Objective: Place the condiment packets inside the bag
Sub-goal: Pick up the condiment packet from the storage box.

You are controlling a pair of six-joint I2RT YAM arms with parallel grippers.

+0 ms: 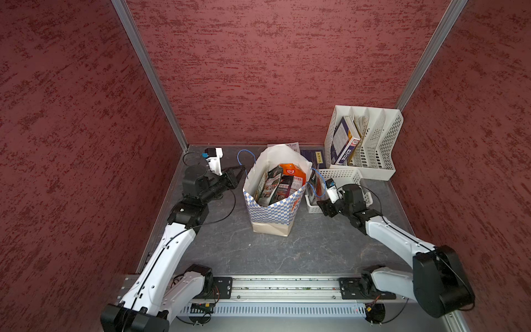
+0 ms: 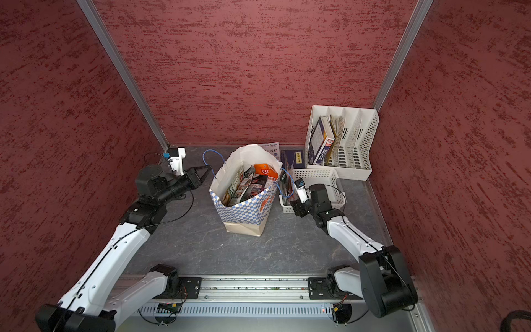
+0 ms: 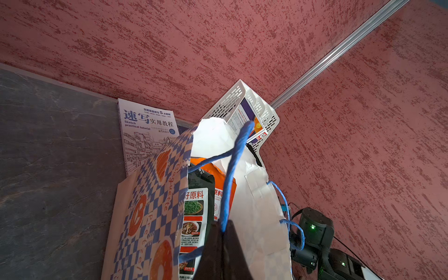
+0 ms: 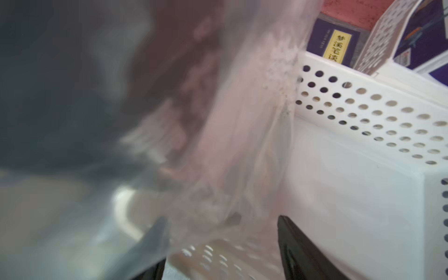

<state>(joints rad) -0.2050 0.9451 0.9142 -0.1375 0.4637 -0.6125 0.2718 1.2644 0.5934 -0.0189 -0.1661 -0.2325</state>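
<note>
One bag (image 1: 270, 212), with two handles (image 1: 244, 153). At least four packets (image 1: 283, 186) in it; overlap prevents an exact count. At least two further packets (image 1: 312, 184) in the single basket (image 1: 342, 174). One rack (image 1: 385, 138), holding at least two books (image 1: 343, 140). Flat on the tabletop (image 1: 230, 244): one booklet (image 3: 145, 131), one dark book (image 1: 314, 156).
</note>
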